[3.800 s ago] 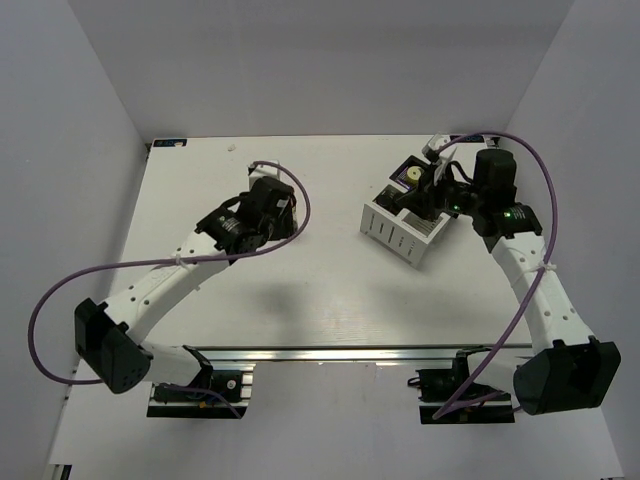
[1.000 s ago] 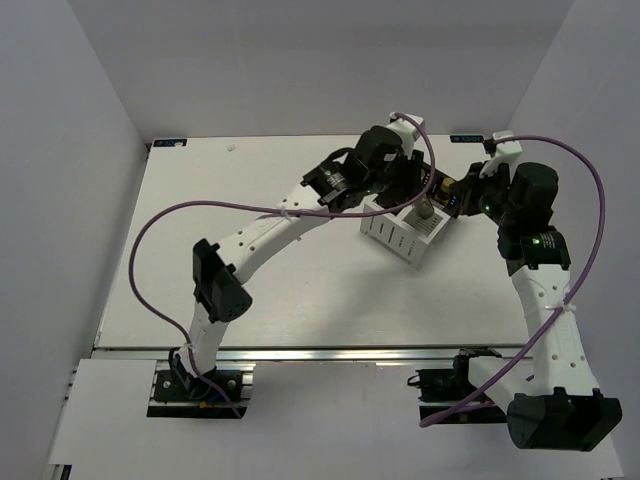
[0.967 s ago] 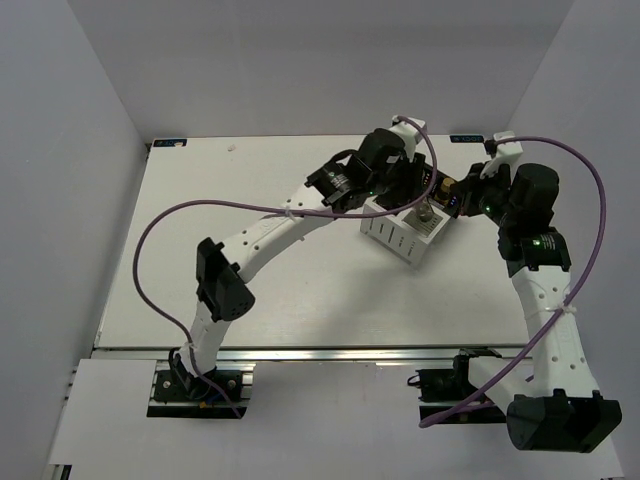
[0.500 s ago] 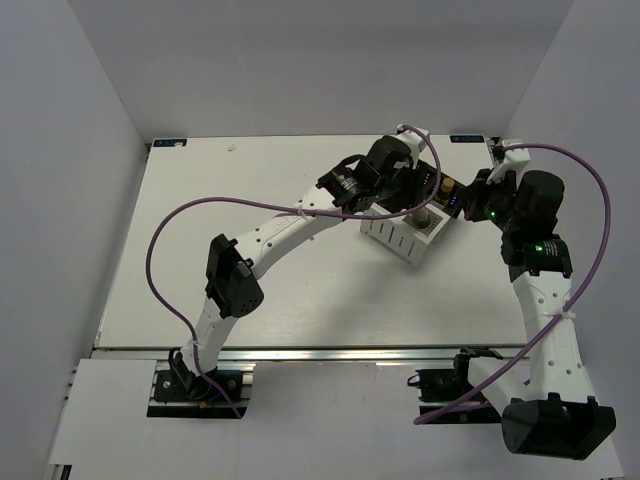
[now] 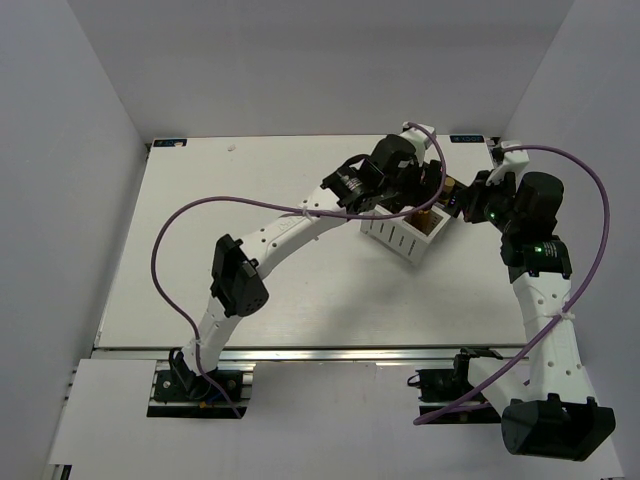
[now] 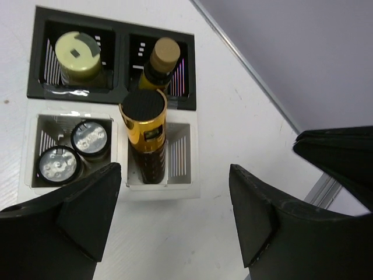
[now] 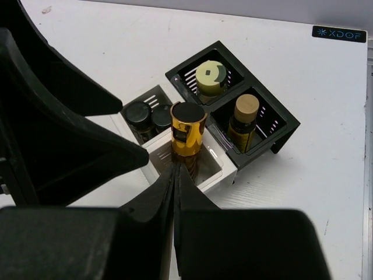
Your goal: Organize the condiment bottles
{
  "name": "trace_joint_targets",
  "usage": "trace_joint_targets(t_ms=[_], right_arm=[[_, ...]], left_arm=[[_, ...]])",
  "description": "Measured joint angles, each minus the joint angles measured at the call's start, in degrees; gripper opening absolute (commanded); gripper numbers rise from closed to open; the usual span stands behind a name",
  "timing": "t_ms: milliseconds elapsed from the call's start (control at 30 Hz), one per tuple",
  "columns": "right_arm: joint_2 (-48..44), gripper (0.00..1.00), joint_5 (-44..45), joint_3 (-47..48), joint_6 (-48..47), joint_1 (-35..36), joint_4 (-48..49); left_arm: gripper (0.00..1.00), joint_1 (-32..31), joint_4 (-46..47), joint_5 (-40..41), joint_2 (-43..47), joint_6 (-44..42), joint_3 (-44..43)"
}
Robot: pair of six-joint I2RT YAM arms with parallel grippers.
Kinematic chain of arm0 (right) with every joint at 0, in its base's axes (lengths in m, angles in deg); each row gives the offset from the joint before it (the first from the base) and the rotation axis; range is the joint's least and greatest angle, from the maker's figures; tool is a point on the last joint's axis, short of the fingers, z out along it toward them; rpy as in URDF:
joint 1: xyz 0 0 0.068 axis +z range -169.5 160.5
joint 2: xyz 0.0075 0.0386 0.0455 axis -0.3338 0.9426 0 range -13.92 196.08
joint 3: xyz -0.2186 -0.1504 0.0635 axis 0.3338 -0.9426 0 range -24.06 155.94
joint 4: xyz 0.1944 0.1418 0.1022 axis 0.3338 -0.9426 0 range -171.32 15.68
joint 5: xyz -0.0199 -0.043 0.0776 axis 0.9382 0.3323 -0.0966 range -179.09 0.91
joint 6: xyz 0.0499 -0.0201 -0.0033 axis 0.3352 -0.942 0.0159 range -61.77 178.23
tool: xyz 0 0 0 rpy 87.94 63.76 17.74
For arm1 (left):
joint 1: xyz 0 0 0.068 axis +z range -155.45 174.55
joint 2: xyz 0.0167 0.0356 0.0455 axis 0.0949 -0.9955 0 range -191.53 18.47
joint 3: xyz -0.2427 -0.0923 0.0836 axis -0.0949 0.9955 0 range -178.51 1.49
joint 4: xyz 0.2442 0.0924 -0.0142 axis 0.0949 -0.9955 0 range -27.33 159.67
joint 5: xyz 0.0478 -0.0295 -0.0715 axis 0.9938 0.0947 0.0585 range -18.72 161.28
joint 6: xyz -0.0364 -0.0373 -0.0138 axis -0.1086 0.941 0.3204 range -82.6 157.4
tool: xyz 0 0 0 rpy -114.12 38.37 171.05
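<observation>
The slim yellow bottle with a black cap (image 6: 144,137) (image 7: 187,137) stands upright in one compartment of the white rack (image 6: 192,189) (image 5: 400,235). My left gripper (image 6: 175,216) (image 5: 418,195) hangs open above it, fingers wide on either side and touching nothing. Two short dark-capped bottles (image 6: 76,149) (image 7: 150,114) share the rack's other compartment. The squat cream jar (image 6: 78,49) (image 7: 210,77) and the amber dark-necked bottle (image 6: 160,61) (image 7: 245,119) stand in the black box (image 6: 119,96). My right gripper (image 7: 176,169) (image 5: 458,203) is shut and empty, its tip just in front of the yellow bottle.
The black box (image 7: 285,125) sits against the rack's far side near the table's back right corner. The left gripper's fingers (image 7: 70,134) fill the left of the right wrist view. The table's right edge (image 6: 326,181) runs close by.
My left gripper has opened and let go of the yellow bottle, which now stands free in the rack. The left arm has stretched much further right. The right arm has drawn back to the right.
</observation>
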Motion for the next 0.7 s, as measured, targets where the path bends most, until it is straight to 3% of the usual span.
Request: trace_joint_targets(t_ms=[33,67,167,200,300,500,700], right_arm=[[0.0,0.09,-0.2,0.0,0.0,0.0,0.0],[0.0,0.26,-0.5,-0.1,0.0,0.0,0.0],[-0.5,0.51,-2.7,-1.1,-0.4,0.0,0.1],[-0.7,0.54,-3.6,-1.6,-0.6,0.0,0.2],[-1.0,0.60,-6.3,-2.6,-1.5,0.0,0.1],[-1.1,0.61,-9.1,-3.3,-2.2,0.0,-0.2],[-1.1,0.60,-10.4,-3.3,-2.6,0.0,-0.2]], left_arm=[[0.84,0.0,0.4,0.4,0.3,0.0,0.0],[0.83,0.0,0.5,1.1,0.6,-0.1,0.0],[0.79,0.0,1.5,4.2,3.5,-0.5,2.1],[0.77,0.0,2.3,5.6,6.0,-0.6,4.7],[0.67,0.7,4.5,8.3,14.9,-0.7,15.2],[0.67,2.1,8.3,11.9,35.1,1.6,39.2],[0.67,2.4,9.5,13.5,41.5,5.2,49.7]])
